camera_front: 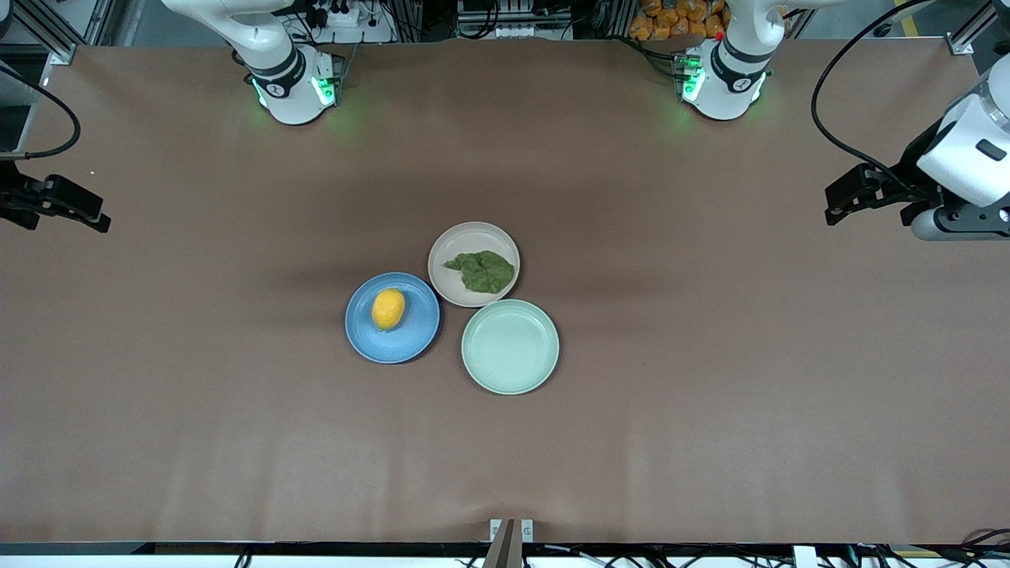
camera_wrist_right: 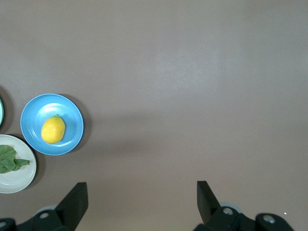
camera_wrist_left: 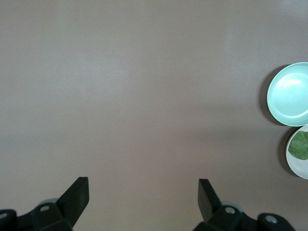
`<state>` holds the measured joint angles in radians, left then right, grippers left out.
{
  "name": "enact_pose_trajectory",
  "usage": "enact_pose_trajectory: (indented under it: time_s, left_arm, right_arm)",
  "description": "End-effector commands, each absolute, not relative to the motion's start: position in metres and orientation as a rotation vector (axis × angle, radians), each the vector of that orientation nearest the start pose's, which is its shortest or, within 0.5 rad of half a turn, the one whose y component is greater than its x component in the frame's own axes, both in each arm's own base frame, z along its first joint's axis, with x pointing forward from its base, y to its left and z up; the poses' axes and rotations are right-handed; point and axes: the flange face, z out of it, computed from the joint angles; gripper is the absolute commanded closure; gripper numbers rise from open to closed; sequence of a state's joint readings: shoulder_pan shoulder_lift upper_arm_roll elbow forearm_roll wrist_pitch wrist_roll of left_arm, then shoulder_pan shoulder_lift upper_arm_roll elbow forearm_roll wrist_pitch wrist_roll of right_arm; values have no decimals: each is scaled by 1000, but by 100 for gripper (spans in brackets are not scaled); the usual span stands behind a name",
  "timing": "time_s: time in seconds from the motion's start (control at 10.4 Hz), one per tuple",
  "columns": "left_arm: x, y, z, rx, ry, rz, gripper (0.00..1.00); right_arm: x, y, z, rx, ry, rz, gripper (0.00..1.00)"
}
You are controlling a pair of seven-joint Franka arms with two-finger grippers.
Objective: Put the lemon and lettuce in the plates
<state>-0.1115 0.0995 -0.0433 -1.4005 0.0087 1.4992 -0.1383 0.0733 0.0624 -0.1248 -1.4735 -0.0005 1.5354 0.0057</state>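
Note:
The yellow-orange lemon (camera_front: 388, 308) lies in the blue plate (camera_front: 410, 343) near the middle of the table. The dark green lettuce (camera_front: 481, 270) lies flat in the beige-pink plate (camera_front: 454, 244), which touches the blue plate. My left gripper (camera_front: 830, 207) is open and empty over bare table at the left arm's end. My right gripper (camera_front: 102, 219) is open and empty over bare table at the right arm's end. The right wrist view shows the lemon (camera_wrist_right: 53, 130), the blue plate (camera_wrist_right: 72, 139) and the lettuce (camera_wrist_right: 8, 159). The left wrist view shows the lettuce (camera_wrist_left: 301, 144) at its edge.
An empty pale mint-green plate (camera_front: 510, 347) sits next to both plates, nearer the front camera; it also shows in the left wrist view (camera_wrist_left: 289, 94). Brown table surface surrounds the three plates on all sides.

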Motion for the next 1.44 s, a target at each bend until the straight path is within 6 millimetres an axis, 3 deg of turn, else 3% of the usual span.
enact_pose_trajectory:
  time_s: [0.0,0.58,1.34]
  left_arm:
    - [567,-78,647,-3139,50,17,0]
    - [559,-77,663,-3135,51,-62,0]
    - [561,-74,660,-3138,54,-54,0]
  right_arm:
    - [571,-30,634,-3165,86,-9,0]
    - [573,-30,633,-3165,85,-19,0]
    - [577,-30,631,-3164,84,-63,0]
